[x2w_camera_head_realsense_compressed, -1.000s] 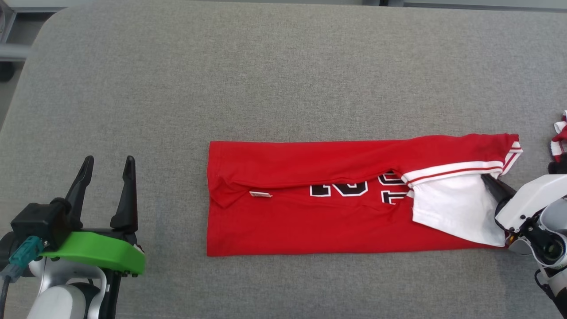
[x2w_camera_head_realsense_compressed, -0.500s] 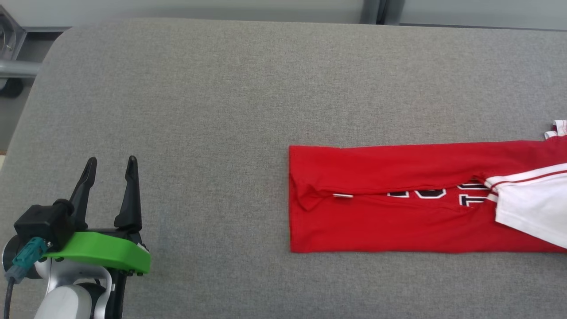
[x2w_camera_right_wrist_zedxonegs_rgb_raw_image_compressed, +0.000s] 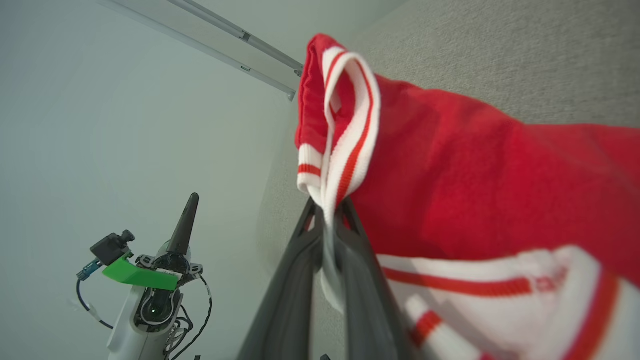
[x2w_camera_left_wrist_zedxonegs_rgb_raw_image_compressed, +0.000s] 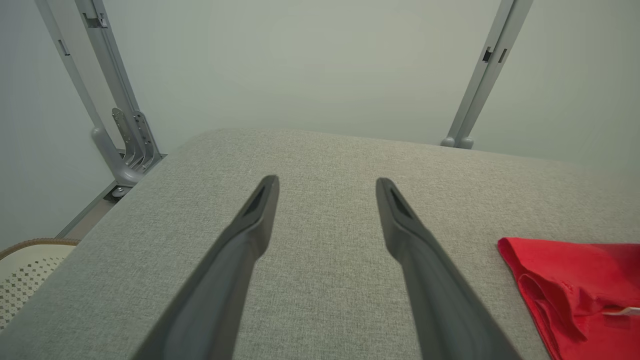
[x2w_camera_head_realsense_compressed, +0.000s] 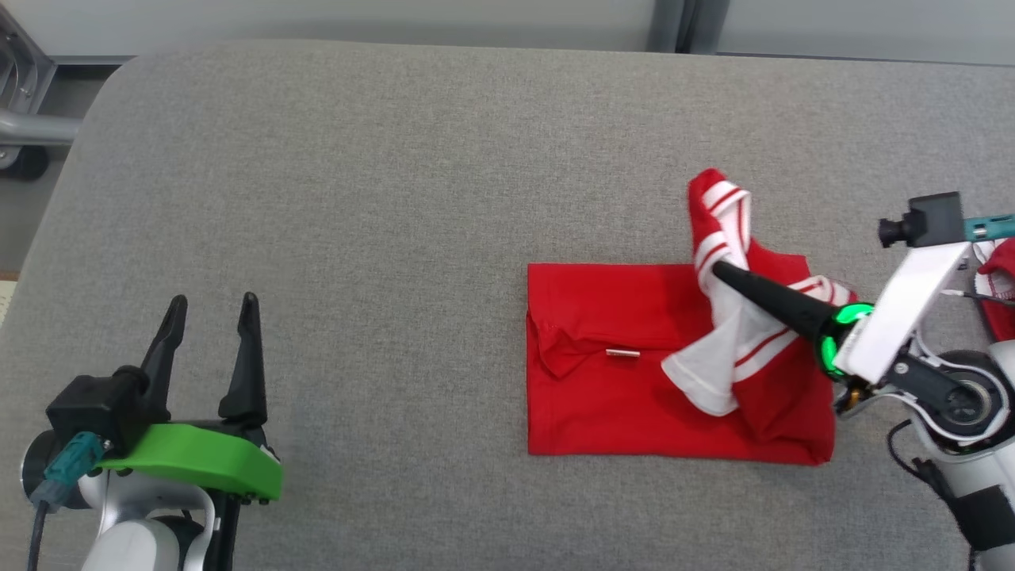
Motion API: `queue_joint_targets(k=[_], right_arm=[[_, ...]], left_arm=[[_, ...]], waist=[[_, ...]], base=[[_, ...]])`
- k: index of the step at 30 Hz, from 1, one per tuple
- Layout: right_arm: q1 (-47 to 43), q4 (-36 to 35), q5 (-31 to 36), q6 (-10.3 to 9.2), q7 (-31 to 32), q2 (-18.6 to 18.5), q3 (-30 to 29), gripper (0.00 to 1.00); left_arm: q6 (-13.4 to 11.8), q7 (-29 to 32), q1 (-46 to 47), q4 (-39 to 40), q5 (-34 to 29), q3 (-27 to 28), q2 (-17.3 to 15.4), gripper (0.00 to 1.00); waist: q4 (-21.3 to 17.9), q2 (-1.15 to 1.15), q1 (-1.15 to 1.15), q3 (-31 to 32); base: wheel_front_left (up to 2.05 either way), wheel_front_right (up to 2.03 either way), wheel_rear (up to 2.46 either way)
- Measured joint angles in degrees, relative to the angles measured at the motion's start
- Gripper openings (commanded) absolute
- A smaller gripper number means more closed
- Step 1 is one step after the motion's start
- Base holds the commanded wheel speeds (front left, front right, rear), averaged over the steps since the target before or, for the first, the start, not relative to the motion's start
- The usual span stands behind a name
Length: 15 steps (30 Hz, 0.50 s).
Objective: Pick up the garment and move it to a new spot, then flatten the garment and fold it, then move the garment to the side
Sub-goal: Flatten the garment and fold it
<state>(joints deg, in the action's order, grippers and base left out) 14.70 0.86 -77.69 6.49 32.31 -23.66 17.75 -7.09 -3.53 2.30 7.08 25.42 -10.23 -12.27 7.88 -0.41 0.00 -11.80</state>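
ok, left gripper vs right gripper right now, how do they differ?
Left gripper stands open with nothing between its fingers; right gripper is shut on the striped trim of the garment. Left gripper sits apart from the garment, over the grey table; right gripper holds one end lifted. Both have two long dark fingers.

Grey woven-fabric tabletop point(x2w_camera_head_realsense_compressed: 396, 159) spans most of head view, far-L corner rounded. Behind it: plain pale grey-green wall point(x2w_camera_left_wrist_zedxonegs_rgb_raw_image_compressed: 310, 60), matte. Grey metal frame against wall: slanted post point(x2w_camera_left_wrist_zedxonegs_rgb_raw_image_compressed: 480, 75) w/ foot at table's far edge, and twin posts point(x2w_camera_left_wrist_zedxonegs_rgb_raw_image_compressed: 95, 65) at L w/ bracket low down. Thin rail point(x2w_camera_right_wrist_zedxonegs_rgb_raw_image_compressed: 225, 40) runs along wall in R wrist view. Past table's L edge, strip of grey floor point(x2w_camera_head_realsense_compressed: 12, 226). Cream perforated item w/ brown rim point(x2w_camera_left_wrist_zedxonegs_rgb_raw_image_compressed: 25, 270) sits low there, type unclear. Light soft, even.
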Motion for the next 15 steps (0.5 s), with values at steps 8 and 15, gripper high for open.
queue_joint_targets(k=[8, 15], right_arm=[[0.4, 2.5, 7.2, -1.33, -2.9, 6.7, 6.5, 0.0], [1.0, 6.7, 12.6, -2.78, -5.1, 9.6, 10.0, 0.39]], left_arm=[[0.6, 1.6, 1.6, 1.1, -1.1, -3.2, 0.2, 1.0], [0.6, 2.1, 2.4, 1.1, -1.1, -3.1, 0.1, 1.0]], waist=[[0.3, 0.0, 0.0, -1.4], [0.9, 0.0, 0.0, -2.6]], base=[[0.0, 0.0, 0.0], [0.0, 0.0, 0.0]])
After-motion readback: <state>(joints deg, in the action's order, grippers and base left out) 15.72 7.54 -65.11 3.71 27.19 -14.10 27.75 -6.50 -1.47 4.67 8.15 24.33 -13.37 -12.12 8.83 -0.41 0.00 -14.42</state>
